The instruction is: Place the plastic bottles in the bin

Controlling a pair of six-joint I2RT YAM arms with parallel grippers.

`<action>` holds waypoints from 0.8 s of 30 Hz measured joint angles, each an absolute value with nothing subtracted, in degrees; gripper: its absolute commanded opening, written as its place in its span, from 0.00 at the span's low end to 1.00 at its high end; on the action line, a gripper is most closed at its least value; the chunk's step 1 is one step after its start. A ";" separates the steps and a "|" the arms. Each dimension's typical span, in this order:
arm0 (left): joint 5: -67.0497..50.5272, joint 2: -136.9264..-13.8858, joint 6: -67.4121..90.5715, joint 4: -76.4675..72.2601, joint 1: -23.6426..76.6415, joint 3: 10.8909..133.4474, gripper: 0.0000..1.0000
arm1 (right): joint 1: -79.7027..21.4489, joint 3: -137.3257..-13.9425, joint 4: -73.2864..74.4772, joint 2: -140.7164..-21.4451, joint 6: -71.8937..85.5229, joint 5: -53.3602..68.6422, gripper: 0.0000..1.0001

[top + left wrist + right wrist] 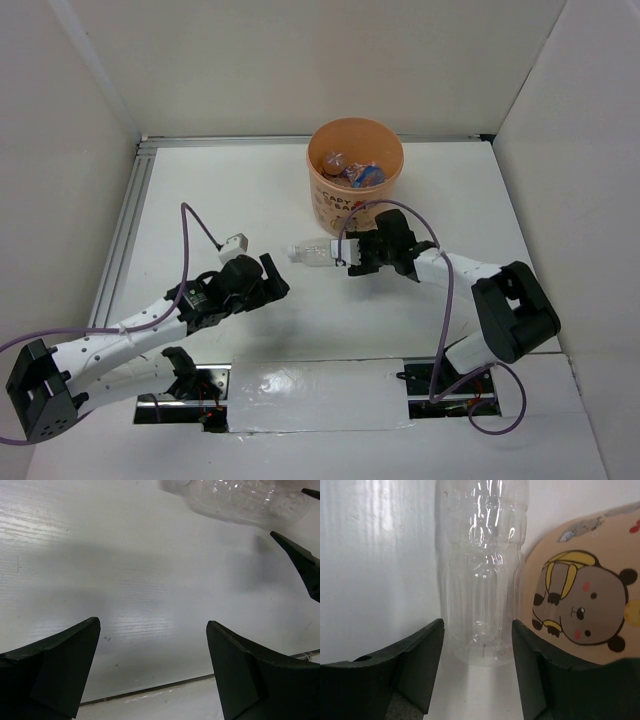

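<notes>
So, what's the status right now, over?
Left gripper open, empty. Right gripper straddling clear unlabelled plastic bottle, horizontal, beside round orange cartoon-print plastic bin; grip unclear. Other bottles already inside. Nothing seen in the way.

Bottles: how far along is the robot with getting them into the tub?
Nearly done. Several bottles already lie in the orange tub, though I cannot count them. The right hand is placed around one clear bottle beside the tub; whether it grips yet is unclear. The left hand is open and empty. I see no other bottle on the table, so this looks like the last.
</notes>
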State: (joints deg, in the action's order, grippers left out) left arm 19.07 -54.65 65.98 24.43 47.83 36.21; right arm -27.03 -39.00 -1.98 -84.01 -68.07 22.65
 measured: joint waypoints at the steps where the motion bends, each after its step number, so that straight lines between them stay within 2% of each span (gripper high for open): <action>1: 19.07 -54.65 65.95 24.40 47.83 36.21 1.00 | -27.03 -39.72 -0.58 -84.03 -68.71 23.70 0.61; 4: 19.09 -54.65 64.60 24.12 47.83 36.18 1.00 | -27.03 -41.52 4.21 -84.03 -70.57 27.24 0.61; 6: 19.16 -54.65 62.63 22.85 47.83 35.97 1.00 | -27.09 -42.09 6.35 -84.03 -71.66 28.86 0.68; 10: 17.80 -54.68 54.87 19.46 47.83 35.55 1.00 | -27.51 -42.48 9.89 -84.03 -73.45 31.27 0.70; 15: 14.90 -57.12 36.01 10.66 47.83 36.23 1.00 | -27.73 -42.70 16.62 -84.34 -74.96 32.40 0.70; 24: 7.35 -72.82 4.84 -2.42 47.83 41.65 1.00 | -26.81 -42.74 24.23 -82.04 -75.20 34.96 0.71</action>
State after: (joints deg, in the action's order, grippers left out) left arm 7.35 -72.82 4.84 -2.42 47.83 41.65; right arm -26.81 -42.74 24.23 -82.04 -75.20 34.96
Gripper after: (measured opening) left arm 1.001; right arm 0.706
